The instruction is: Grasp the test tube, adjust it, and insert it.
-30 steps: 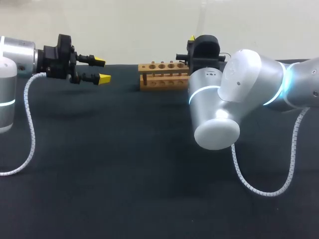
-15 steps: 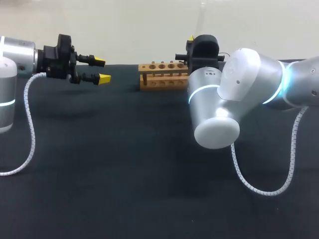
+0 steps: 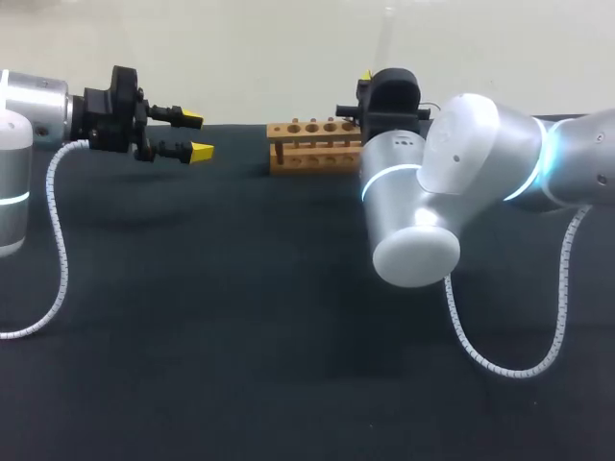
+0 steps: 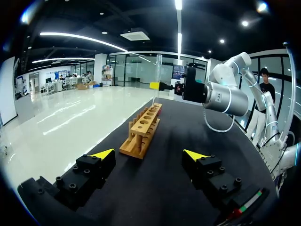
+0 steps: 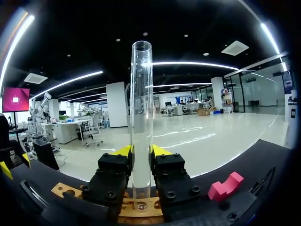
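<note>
Clamping the test tube (image 5: 141,94) low on its length, the right claw (image 5: 141,153) holds it upright over the wooden rack (image 5: 63,189).
The tube's long axis runs vertical, its rounded end pointing straight down at a hole just beneath; I can't tell whether it has entered yet. The holes I can see look empty. The left claw (image 3: 190,134) hangs with fingers apart, well off to the left of the wooden rack, above the bench (image 3: 240,317), so the insertion looks to be the right arm's job.
</note>
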{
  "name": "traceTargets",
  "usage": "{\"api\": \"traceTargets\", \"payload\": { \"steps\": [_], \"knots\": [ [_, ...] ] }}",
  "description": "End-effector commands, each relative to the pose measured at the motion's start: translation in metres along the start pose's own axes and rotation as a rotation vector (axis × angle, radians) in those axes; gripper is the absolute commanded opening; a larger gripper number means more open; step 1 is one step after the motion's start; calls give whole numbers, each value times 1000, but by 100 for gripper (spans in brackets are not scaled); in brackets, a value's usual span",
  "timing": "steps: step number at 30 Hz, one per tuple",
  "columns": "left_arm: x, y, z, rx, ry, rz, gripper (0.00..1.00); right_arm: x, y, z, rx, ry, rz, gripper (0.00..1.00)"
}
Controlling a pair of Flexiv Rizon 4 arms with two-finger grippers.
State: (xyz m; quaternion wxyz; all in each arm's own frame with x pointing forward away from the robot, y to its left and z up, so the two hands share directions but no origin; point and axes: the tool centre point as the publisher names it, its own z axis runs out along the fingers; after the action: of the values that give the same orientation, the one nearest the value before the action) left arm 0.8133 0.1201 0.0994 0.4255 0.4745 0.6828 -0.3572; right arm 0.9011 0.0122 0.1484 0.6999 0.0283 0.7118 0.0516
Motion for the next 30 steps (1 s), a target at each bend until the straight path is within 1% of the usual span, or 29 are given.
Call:
{"api": "traceTargets", "payload": {
  "steps": [1, 30],
  "knots": [
    [1, 0, 0, -1, -5, 3, 100, 3, 1, 5, -10, -4, 2, 0],
    [1, 0, 0, -1, -5, 3, 100, 32, 7, 8, 20, 18, 14, 0]
  ]
}}
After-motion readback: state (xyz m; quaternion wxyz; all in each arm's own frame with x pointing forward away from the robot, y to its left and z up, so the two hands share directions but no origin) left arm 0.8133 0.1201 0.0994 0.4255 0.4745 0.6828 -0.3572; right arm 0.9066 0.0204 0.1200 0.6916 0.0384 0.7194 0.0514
